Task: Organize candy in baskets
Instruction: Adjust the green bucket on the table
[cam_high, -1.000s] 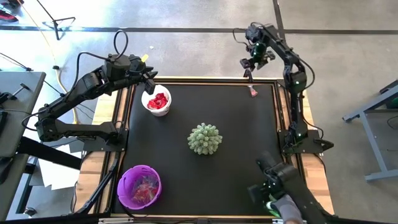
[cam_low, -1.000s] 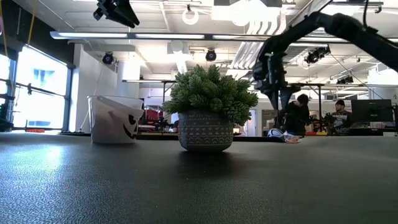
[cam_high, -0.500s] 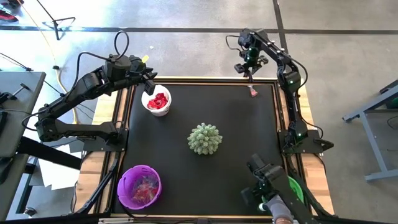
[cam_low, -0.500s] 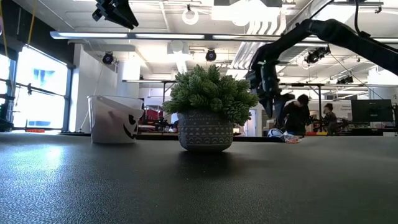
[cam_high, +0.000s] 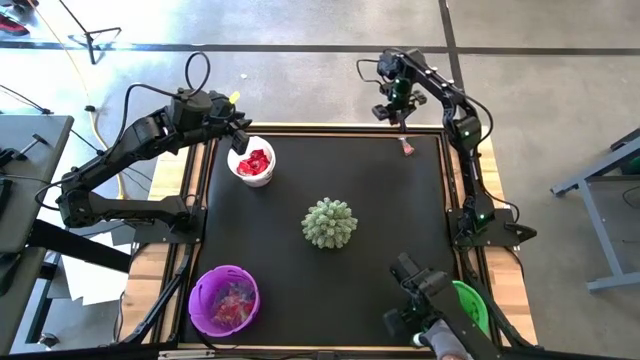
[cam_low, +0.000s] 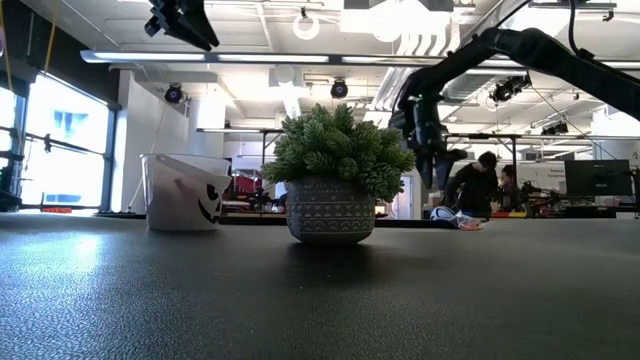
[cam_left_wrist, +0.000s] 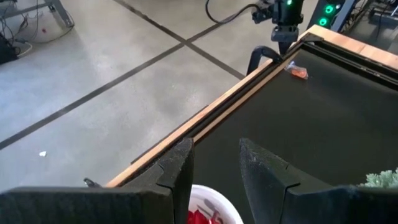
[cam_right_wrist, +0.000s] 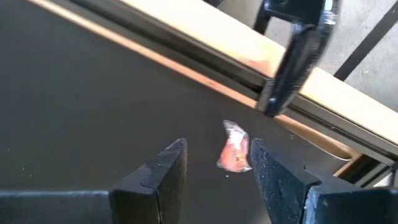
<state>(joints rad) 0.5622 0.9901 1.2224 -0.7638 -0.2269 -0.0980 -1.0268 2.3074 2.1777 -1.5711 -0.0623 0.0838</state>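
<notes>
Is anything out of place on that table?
One pinkish candy lies loose on the mat near the far right corner, outside any basket; the right gripper hovers open above it. The green basket sits on the mat's near right corner.

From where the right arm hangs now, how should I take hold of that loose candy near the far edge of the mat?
Grip the loose candy across its plump orange middle, coming straight down from above. It lies flat on the black mat, alone, with crinkled wrapper ends that give little to pinch. The right gripper is open just above and beside it, so a small shift should probably straddle it. Mind the wooden edge close behind.
</notes>
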